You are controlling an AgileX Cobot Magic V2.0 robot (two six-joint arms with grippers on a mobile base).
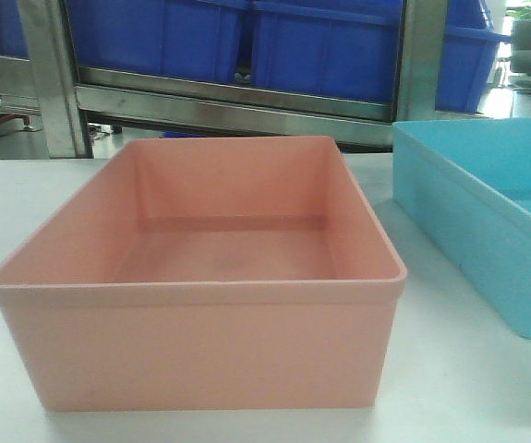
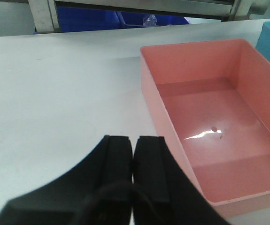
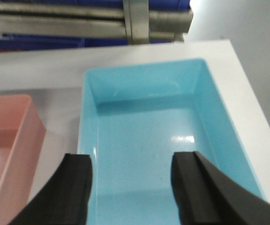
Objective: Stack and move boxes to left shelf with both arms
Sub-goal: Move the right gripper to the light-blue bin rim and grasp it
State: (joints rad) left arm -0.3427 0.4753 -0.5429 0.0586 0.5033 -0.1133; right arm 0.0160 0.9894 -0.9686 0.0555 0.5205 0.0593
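A salmon pink box stands empty on the white table, with a light turquoise box just to its right, a narrow gap between them. In the left wrist view the pink box lies to the right of my left gripper, which is shut with nothing in it, above bare table. My right gripper hangs open over the turquoise box, its left finger near the box's left wall. The pink box's corner shows at the left there. I cannot see the left shelf.
Behind the white table stands a steel rack holding dark blue bins. The table's right edge runs close past the turquoise box.
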